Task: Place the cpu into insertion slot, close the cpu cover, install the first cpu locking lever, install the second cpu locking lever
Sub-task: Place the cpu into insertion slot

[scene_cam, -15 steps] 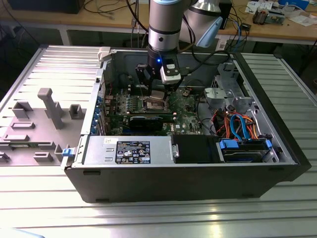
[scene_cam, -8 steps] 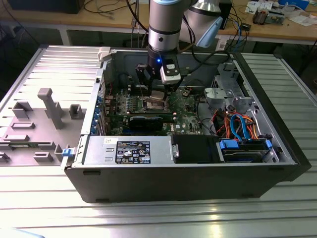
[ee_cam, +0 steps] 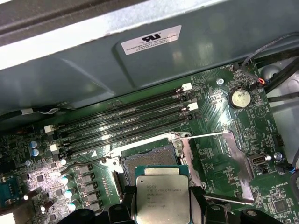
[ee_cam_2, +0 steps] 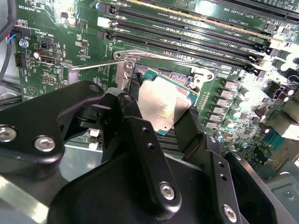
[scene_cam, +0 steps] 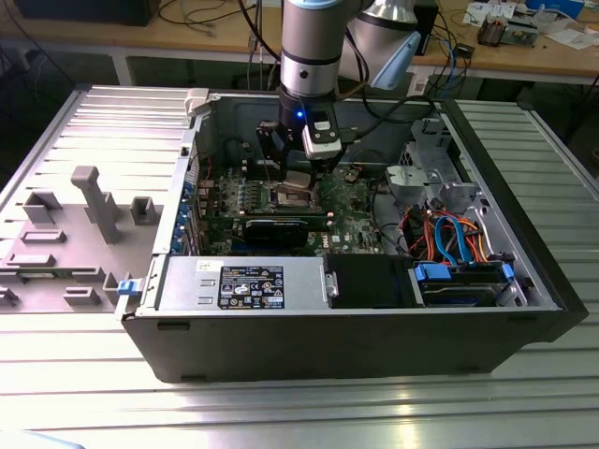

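Closest in, the gripper (ee_cam_2: pixel 158 112) had its black fingers (ee_cam_2: pixel 133 116) pinched on the cpu (ee_cam: pixel 162 196), one on each of two opposite edges. The chip hung just over the insertion slot (ee_cam: pixel 148 158) (touching or not, hard to call), dull silver top facing up. Beside the slot, the cpu cover (ee_cam_2: pixel 125 74) stood swung open. Beyond ran the long memory slots (ee_cam: pixel 126 116), and farther back, the grey case wall (ee_cam: pixel 93 60).

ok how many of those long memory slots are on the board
4. The memory slots lie side by side, parallel: the first next to the case wall, the fourth beside the socket. First and third have white end clips. Others may be hidden.
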Tool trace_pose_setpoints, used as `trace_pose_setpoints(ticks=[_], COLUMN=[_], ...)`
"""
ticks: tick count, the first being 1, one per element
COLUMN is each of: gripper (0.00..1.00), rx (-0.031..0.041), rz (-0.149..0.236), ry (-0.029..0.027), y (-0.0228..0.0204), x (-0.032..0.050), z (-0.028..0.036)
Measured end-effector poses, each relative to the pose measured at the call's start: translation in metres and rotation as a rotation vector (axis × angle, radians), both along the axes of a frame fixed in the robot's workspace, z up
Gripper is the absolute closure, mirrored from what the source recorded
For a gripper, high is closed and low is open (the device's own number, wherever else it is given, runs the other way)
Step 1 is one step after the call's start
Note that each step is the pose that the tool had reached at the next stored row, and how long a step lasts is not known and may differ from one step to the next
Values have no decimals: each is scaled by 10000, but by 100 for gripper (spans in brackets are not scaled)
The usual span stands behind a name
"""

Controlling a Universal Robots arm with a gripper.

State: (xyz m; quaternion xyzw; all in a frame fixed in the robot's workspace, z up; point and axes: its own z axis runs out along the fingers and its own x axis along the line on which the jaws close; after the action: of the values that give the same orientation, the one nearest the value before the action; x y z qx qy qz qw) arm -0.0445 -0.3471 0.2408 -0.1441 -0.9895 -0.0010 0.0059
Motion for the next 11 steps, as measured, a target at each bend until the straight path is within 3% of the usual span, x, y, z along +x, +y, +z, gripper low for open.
trace_pose_setpoints(ticks=[11], gripper=[45], rx=[-55], rz=[-226], ry=[1], y=[0], x=[0], z=[-16])
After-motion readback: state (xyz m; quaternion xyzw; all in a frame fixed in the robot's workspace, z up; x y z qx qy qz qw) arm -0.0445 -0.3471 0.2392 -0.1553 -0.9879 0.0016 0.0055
